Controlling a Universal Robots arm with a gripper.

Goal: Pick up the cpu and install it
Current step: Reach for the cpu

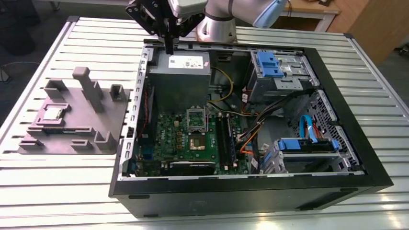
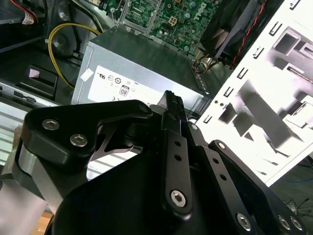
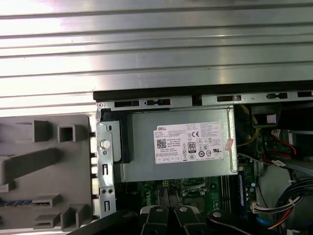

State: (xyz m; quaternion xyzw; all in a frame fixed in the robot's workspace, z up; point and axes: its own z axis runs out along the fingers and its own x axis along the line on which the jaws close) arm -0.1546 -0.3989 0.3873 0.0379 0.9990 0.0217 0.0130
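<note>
Silvery cpu [image 1: 51,113] lies on the grey fixture [image 1: 83,124] on the tabletop [image 1: 64,191] in the exterior view, well apart from the end effector [image 1: 169,49], clenched empty above the power supply [image 1: 180,76], whose label [image 3: 190,142] both wrist views show.

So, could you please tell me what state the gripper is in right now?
Gripper: fingers closed, holding nothing, above the power supply; the cpu lies on the grey fixture.
</note>
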